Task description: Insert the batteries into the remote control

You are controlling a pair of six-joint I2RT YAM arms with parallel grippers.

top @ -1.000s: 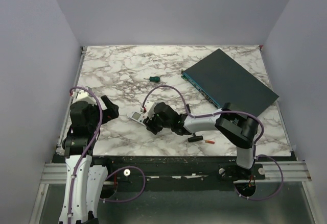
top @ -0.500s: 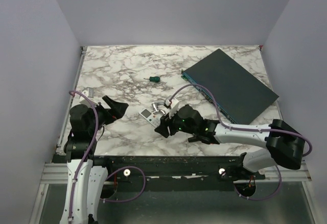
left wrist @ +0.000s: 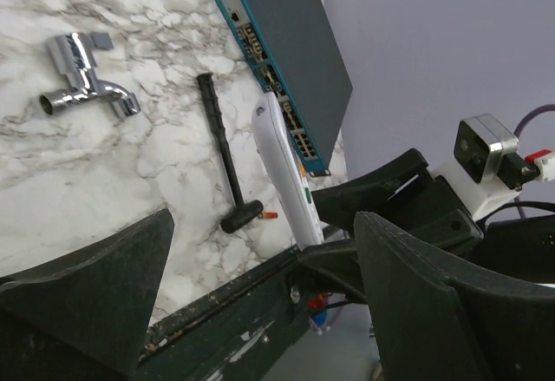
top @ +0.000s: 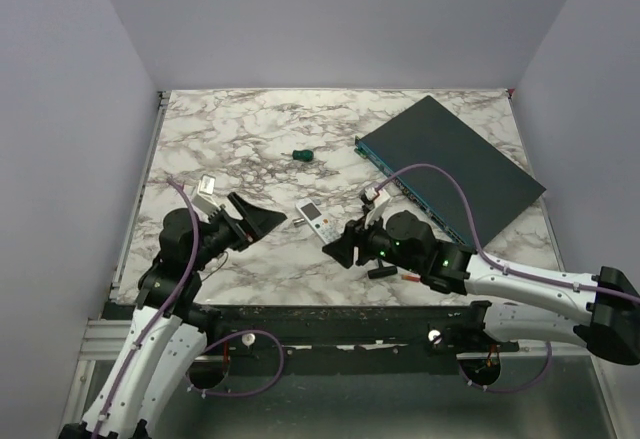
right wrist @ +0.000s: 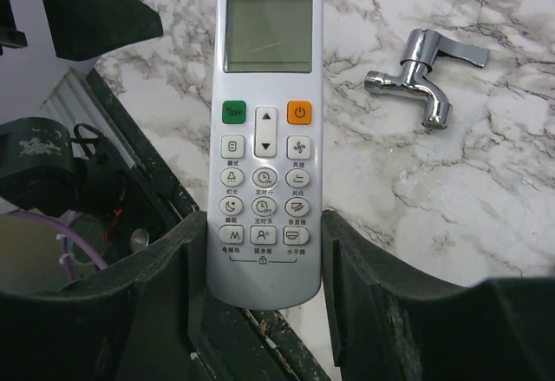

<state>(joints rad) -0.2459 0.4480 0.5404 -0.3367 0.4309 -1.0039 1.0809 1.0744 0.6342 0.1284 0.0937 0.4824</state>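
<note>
We judge this a handover, so the hold must stay steady: our right gripper point(right wrist: 264, 225), arm stretched low along the bench's near edge, clamps the remote control point(right wrist: 264, 129) by its lower end (buttons facing its wrist). Our left gripper point(top: 265, 224) gapes wide and empty, leaning toward it; the battery point(top: 412, 278) lies by that near edge

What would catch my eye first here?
A white remote, gripped at its button end by the right hand, near the table's middle. The left hand gapes open just left of it. A big dark teal box lies at the far right.
</note>
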